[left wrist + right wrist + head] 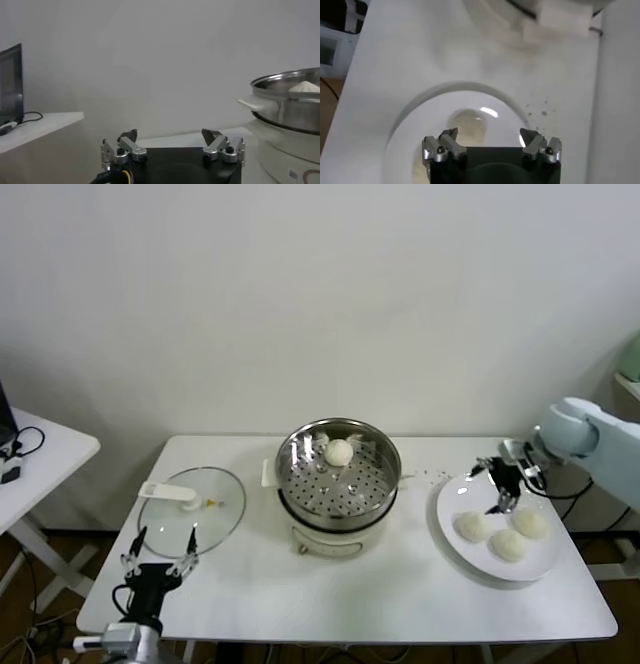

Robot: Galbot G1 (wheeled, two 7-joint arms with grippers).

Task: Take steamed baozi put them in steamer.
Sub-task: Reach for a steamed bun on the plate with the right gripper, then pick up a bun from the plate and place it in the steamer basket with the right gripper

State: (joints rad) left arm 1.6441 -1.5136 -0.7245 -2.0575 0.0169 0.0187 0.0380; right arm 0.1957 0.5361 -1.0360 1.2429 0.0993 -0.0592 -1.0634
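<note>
The steamer [338, 476] stands mid-table, with one baozi [339, 452] on its perforated tray. Three more baozi [472, 526] [508, 545] [530, 523] lie on a white plate [445, 506] at the right. My right gripper [506, 492] hangs open just above the plate's far part, a little behind those buns, holding nothing. Its wrist view shows the open gripper [489, 136] over the plate [420, 110], with a bun just beyond the fingers and part of another at the left. My left gripper [160, 552] is parked open at the front left. In the left wrist view the gripper [169, 135] faces the wall, and the bun's top [305, 86] shows in the steamer at the right edge.
A flat glass lid [190, 509] lies left of the steamer, just beyond my left gripper. A white side table [40, 454] with cables stands at the far left. Dark specks [432, 476] dot the table between steamer and plate. The wall is close behind.
</note>
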